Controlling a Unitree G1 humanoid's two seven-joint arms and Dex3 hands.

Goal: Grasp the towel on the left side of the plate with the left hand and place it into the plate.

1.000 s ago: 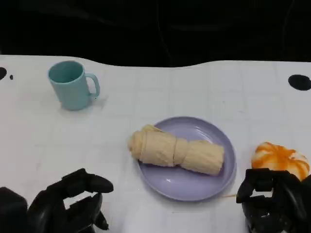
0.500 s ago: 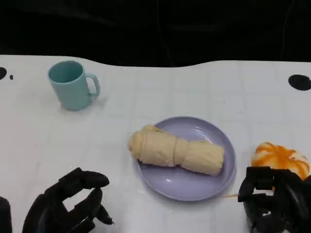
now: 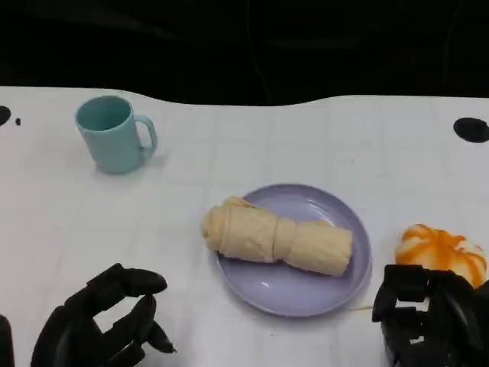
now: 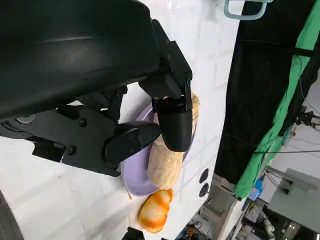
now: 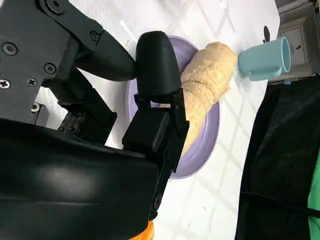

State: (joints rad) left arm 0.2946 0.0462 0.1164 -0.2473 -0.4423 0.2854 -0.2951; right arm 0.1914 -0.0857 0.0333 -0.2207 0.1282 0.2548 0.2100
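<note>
I see the towel (image 3: pixel 276 240) already lying on the plate (image 3: pixel 336 287), long axis from 10 to 4 o'clock, one end over the rim. My left hand (image 3: pixel 103 325) sits at its 8 o'clock, fingers nearly closed, holding nothing

Towel (image 3: pixel 276 240): soft terry cloth, cream, ribbed nap, matt. Plate (image 3: pixel 306 293): smooth lilac plastic, slight gloss at rim. Mug (image 3: pixel 113 134): teal plastic, satin. Table (image 3: pixel 321 145): white, smooth, faintly glossy. Left hand (image 3: pixel 99 324), right hand (image 3: pixel 428 317): black hard plastic, matt to semi-gloss shells.
</note>
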